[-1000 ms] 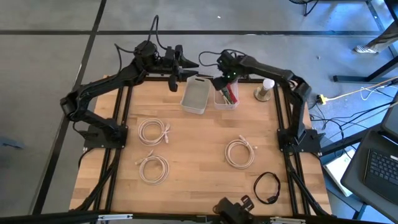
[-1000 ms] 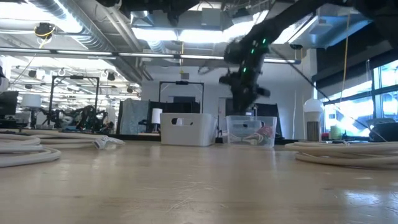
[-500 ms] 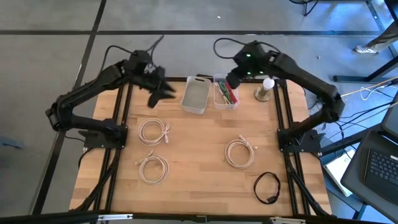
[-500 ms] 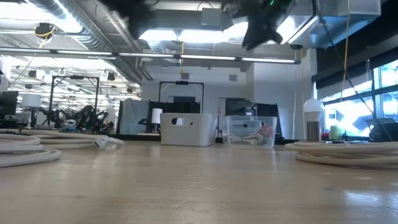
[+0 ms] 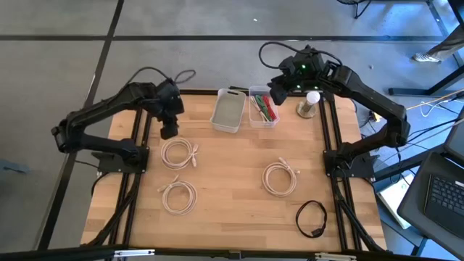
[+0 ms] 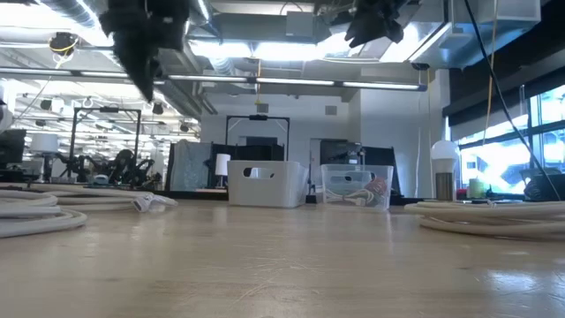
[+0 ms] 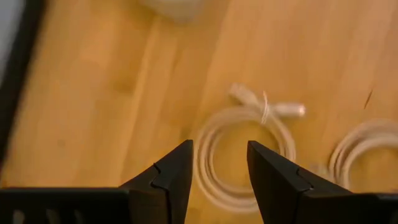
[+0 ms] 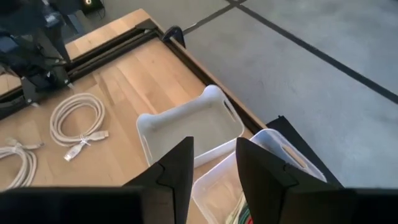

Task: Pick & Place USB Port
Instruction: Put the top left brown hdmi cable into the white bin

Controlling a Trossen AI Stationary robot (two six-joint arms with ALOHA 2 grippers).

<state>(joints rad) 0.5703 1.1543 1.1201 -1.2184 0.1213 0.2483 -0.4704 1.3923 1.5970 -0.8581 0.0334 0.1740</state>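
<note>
Three white coiled USB cables lie flat on the wooden table: one far left (image 5: 180, 154), one near left (image 5: 178, 196), one right of centre (image 5: 280, 177). My left gripper (image 5: 169, 130) hangs open above the table, just beyond the far-left coil (image 7: 245, 149), touching nothing. My right gripper (image 5: 279, 90) is open and high above the clear bin (image 5: 263, 107), which holds red and green items. Beside it stands an empty white bin (image 5: 228, 112). In the right wrist view the white bin (image 8: 186, 127) and the clear bin (image 8: 249, 180) lie under my right gripper (image 8: 211, 168).
A black coiled cable (image 5: 312, 217) lies near the table's right near corner. A white light bulb on a round stand stands at the far right edge beside the clear bin. Black frame rails (image 5: 330, 138) run along both sides. Bare wood lies in the table's middle (image 5: 232, 167).
My left gripper has swung away from the white bin at the far edge, toward the table's left and near side, and tipped down over the far-left coil. My right gripper has risen out of the clear bin and drawn back toward the far right.
</note>
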